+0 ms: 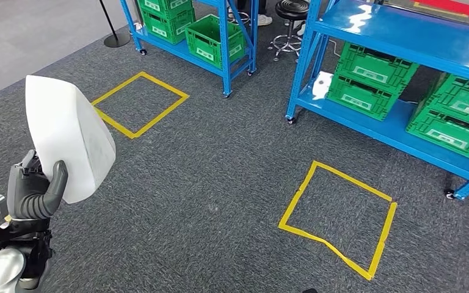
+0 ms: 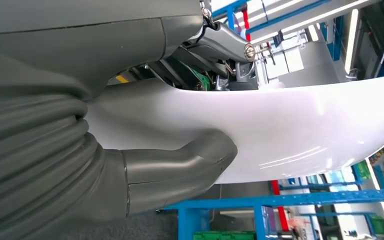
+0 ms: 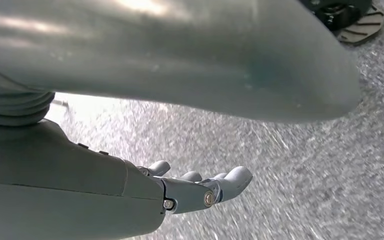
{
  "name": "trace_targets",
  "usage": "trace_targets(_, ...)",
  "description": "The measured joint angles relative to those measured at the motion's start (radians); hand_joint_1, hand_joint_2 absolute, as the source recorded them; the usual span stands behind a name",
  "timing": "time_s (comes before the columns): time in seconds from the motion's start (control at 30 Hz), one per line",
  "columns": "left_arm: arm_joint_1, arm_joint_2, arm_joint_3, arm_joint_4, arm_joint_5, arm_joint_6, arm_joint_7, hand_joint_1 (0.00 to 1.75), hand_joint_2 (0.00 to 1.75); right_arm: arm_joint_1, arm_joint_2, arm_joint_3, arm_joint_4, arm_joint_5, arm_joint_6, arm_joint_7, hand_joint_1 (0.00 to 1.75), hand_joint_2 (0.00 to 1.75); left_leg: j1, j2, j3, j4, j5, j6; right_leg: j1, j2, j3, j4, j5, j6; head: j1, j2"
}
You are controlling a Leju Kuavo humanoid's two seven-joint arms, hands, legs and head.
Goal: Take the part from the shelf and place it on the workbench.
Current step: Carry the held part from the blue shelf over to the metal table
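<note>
One white shell-like part (image 1: 67, 137) held upright in left hand (image 1: 33, 192), thumb (image 2: 180, 167) pressed across smooth face, darker fingers behind, clamped on lower edge; raised over grey carpet (image 1: 220, 183) at near left of floor, well apart from both blue shelves. Looks thin, curved and glossy in left wrist view, so judged light and fairly stiff but slippery, with some flex likely along the broad free end. Best held low near the narrow edge as now, thumb on the front face and fingers backing it, kept upright to stop it sliding out; a second grip point on the opposite rim probably wise for setting down. Right hand (image 3: 200, 187) hanging over carpet, fingers loosely apart and nearly straight, holding nothing. Ahead, two yellow tape squares (image 1: 339, 217) on the floor, nearer one just before right blue shelf (image 1: 397, 131) carrying green crates (image 1: 369, 79); far blue shelf (image 1: 226, 55) with more crates, a black stool (image 1: 290, 18) between. Workbench not seen, so carry step judged under way, placing not yet done.
</note>
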Motion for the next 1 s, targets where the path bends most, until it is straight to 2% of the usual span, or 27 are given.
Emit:
trace_targets(0.03, -0.002, 0.002, 0.000, -0.002, 0.000, -0.001, 0.004, 1.75, 1.75, -0.001, 0.000, 0.000, 0.000, -0.002, -0.001, 0.000, 0.00, 0.00, -0.002, 0.028, -0.013, 0.023, -0.014, -0.004, -0.001, -0.014, 0.003, -0.004, 0.003, -0.008, -0.003, 0.000)
trace_targets(0.1, -0.009, 0.002, -0.003, -0.003, 0.000, -0.003, 0.012, 1.75, 1.75, 0.001, 0.001, 0.000, 0.000, -0.007, -0.003, -0.001, 0.00, 0.00, -0.005, 0.096, -0.063, 0.131, -0.072, -0.008, 0.001, -0.044, 0.004, -0.008, 0.005, -0.017, -0.007, 0.000)
trace_targets(0.13, -0.012, 0.001, -0.004, -0.003, 0.000, -0.004, 0.016, 1.75, 1.75, 0.003, 0.001, 0.000, 0.000, -0.010, -0.004, -0.001, 0.00, 0.00, -0.005, 0.113, -0.094, 0.200, -0.103, -0.011, 0.003, -0.059, 0.004, -0.008, 0.004, -0.020, -0.008, 0.000)
trace_targets(0.17, -0.014, -0.001, -0.006, -0.001, 0.000, -0.006, 0.019, 1.75, 1.75, 0.006, 0.001, 0.000, 0.000, -0.013, -0.004, -0.001, 0.00, 0.00, -0.004, 0.120, -0.117, 0.252, -0.121, -0.012, 0.004, -0.074, 0.004, -0.007, 0.003, -0.021, -0.008, 0.000)
trace_targets(0.2, -0.014, -0.002, -0.007, 0.001, 0.000, -0.007, 0.022, 1.75, 1.75, 0.007, 0.001, 0.000, 0.000, -0.015, -0.004, -0.001, 0.00, 0.00, -0.004, 0.123, -0.124, 0.274, -0.122, -0.013, 0.005, -0.089, 0.004, -0.007, 0.002, -0.021, -0.008, 0.000)
trace_targets(0.23, -0.016, -0.004, -0.007, 0.003, 0.000, -0.008, 0.025, 1.75, 1.75, 0.007, 0.001, 0.000, 0.000, -0.017, -0.004, -0.001, 0.00, 0.00, -0.004, 0.126, -0.112, 0.257, -0.105, -0.012, 0.005, -0.102, 0.004, -0.006, 0.001, -0.021, -0.008, 0.000)
trace_targets(0.27, -0.019, -0.005, -0.008, 0.004, -0.001, -0.010, 0.027, 1.75, 1.75, 0.007, 0.001, 0.000, 0.000, -0.020, -0.004, -0.001, 0.00, 0.00, -0.004, 0.134, -0.081, 0.204, -0.076, -0.009, 0.006, -0.115, 0.006, -0.006, 0.000, -0.019, -0.008, 0.000)
trace_targets(0.33, -0.033, -0.010, -0.013, 0.007, -0.002, -0.012, 0.032, 1.75, 1.75, 0.007, 0.002, 0.000, 0.000, -0.025, -0.004, -0.001, 0.00, 0.00, -0.010, 0.177, -0.006, 0.070, -0.027, 0.001, 0.010, -0.137, 0.009, -0.004, -0.006, -0.012, -0.008, 0.000)
trace_targets(0.37, -0.043, -0.013, -0.016, 0.008, -0.004, -0.013, 0.035, 1.75, 1.75, 0.007, 0.002, 0.000, 0.000, -0.027, -0.005, -0.001, 0.00, 0.00, -0.013, 0.194, 0.017, 0.025, -0.017, 0.008, 0.014, -0.147, 0.011, -0.004, -0.008, -0.007, -0.007, 0.000)
trace_targets(0.4, -0.051, -0.016, -0.020, 0.010, -0.006, -0.014, 0.038, 1.75, 1.75, 0.007, 0.002, 0.000, 0.000, -0.029, -0.005, -0.001, 0.00, 0.00, -0.017, 0.202, 0.027, 0.003, -0.015, 0.015, 0.017, -0.158, 0.013, -0.004, -0.010, -0.002, -0.005, 0.000)
trace_targets(0.47, -0.060, -0.020, -0.025, 0.012, -0.010, -0.017, 0.044, 1.75, 1.75, 0.006, 0.002, -0.001, 0.000, -0.033, -0.004, -0.002, 0.00, 0.00, -0.018, 0.181, 0.025, -0.003, -0.014, 0.028, 0.020, -0.178, 0.017, -0.007, -0.012, 0.008, -0.002, 0.000)
trace_targets(0.5, -0.061, -0.022, -0.026, 0.012, -0.011, -0.018, 0.045, 1.75, 1.75, 0.004, 0.002, -0.002, 0.000, -0.036, -0.004, -0.002, 0.00, 0.00, -0.017, 0.169, 0.025, -0.006, -0.012, 0.034, 0.017, -0.168, 0.018, -0.003, -0.017, 0.015, -0.002, 0.000)
trace_targets(0.53, -0.064, -0.024, -0.026, 0.012, -0.012, -0.019, 0.047, 1.75, 1.75, 0.004, 0.002, -0.002, 0.000, -0.037, -0.005, -0.002, 0.00, 0.00, -0.015, 0.157, 0.025, -0.008, -0.009, 0.040, 0.015, -0.142, 0.012, 0.013, -0.029, 0.021, -0.001, 0.000)
trace_targets(0.6, -0.071, -0.031, -0.027, 0.013, -0.012, -0.019, 0.048, 1.75, 1.75, 0.005, 0.001, -0.003, 0.000, -0.038, -0.005, -0.002, 0.00, 0.00, -0.011, 0.135, 0.024, -0.011, -0.004, 0.049, 0.011, -0.073, -0.032, 0.107, -0.080, 0.029, 0.003, 0.000)
trace_targets(0.63, -0.074, -0.034, -0.028, 0.014, -0.012, -0.019, 0.049, 1.75, 1.75, 0.007, 0.001, -0.004, 0.000, -0.039, -0.005, -0.002, 0.00, 0.00, -0.011, 0.122, 0.022, -0.011, -0.003, 0.052, 0.011, -0.054, -0.066, 0.173, -0.110, 0.030, 0.003, 0.000)
trace_targets(0.67, -0.074, -0.038, -0.028, 0.015, -0.012, -0.019, 0.050, 1.75, 1.75, 0.010, 0.001, -0.004, 0.000, -0.040, -0.006, -0.002, 0.00, 0.00, -0.011, 0.108, 0.020, -0.010, -0.003, 0.053, 0.012, -0.047, -0.098, 0.233, -0.130, 0.030, 0.004, 0.000)
trace_targets(0.7, -0.074, -0.040, -0.029, 0.015, -0.014, -0.019, 0.051, 1.75, 1.75, 0.012, 0.001, -0.006, 0.000, -0.041, -0.007, -0.002, 0.00, 0.00, -0.012, 0.093, 0.019, -0.008, -0.002, 0.054, 0.012, -0.045, -0.118, 0.267, -0.133, 0.029, 0.004, 0.000)
trace_targets(0.73, -0.074, -0.042, -0.029, 0.016, -0.018, -0.019, 0.052, 1.75, 1.75, 0.014, 0.001, -0.007, 0.000, -0.041, -0.008, -0.002, 0.00, 0.00, -0.012, 0.078, 0.018, -0.006, -0.002, 0.053, 0.011, -0.043, -0.121, 0.262, -0.116, 0.027, 0.004, 0.000)
trace_targets(0.77, -0.074, -0.042, -0.029, 0.016, -0.023, -0.019, 0.053, 1.75, 1.75, 0.014, 0.001, -0.009, 0.000, -0.042, -0.009, -0.002, 0.00, 0.00, -0.011, 0.063, 0.017, -0.003, -0.002, 0.052, 0.010, -0.038, -0.105, 0.221, -0.083, 0.025, 0.004, 0.000)
trace_targets(0.83, -0.076, -0.043, -0.029, 0.013, -0.035, -0.019, 0.054, 1.75, 1.75, 0.014, 0.001, -0.011, 0.000, -0.044, -0.012, -0.002, 0.00, 0.00, -0.011, 0.036, 0.015, 0.001, -0.002, 0.046, 0.006, 0.001, -0.047, 0.088, -0.017, 0.021, 0.004, 0.000)
trace_targets(0.9, -0.084, -0.045, -0.029, 0.011, -0.042, -0.020, 0.056, 1.75, 1.75, 0.013, 0.001, -0.014, 0.000, -0.049, -0.014, -0.004, 0.00, 0.00, -0.010, 0.012, 0.010, 0.002, 0.001, 0.034, 0.006, 0.031, -0.016, 0.014, 0.004, 0.017, 0.004, 0.000)
trace_targets(0.93, -0.089, -0.045, -0.029, 0.010, -0.044, -0.021, 0.057, 1.75, 1.75, 0.013, 0.001, -0.016, 0.000, -0.052, -0.015, -0.005, 0.00, 0.00, -0.010, 0.000, 0.007, -0.001, 0.004, 0.026, 0.009, 0.027, -0.014, 0.009, 0.002, 0.013, 0.003, 0.000)
trace_targets(0.97, -0.093, -0.046, -0.029, 0.010, -0.046, -0.023, 0.059, 1.75, 1.75, 0.013, 0.001, -0.018, 0.000, -0.055, -0.015, -0.008, 0.00, 0.00, -0.008, -0.012, 0.003, -0.005, 0.008, 0.018, 0.009, 0.014, -0.012, 0.006, 0.005, 0.006, 0.003, 0.000)
trace_targets(1.0, -0.095, -0.045, -0.029, 0.010, -0.047, -0.026, 0.059, 1.75, 1.75, 0.012, 0.001, -0.020, 0.000, -0.058, -0.016, -0.010, 0.00, 0.00, -0.008, -0.008, 0.000, -0.004, 0.009, 0.013, 0.009, 0.001, -0.009, 0.002, 0.009, -0.001, 0.003, 0.000)
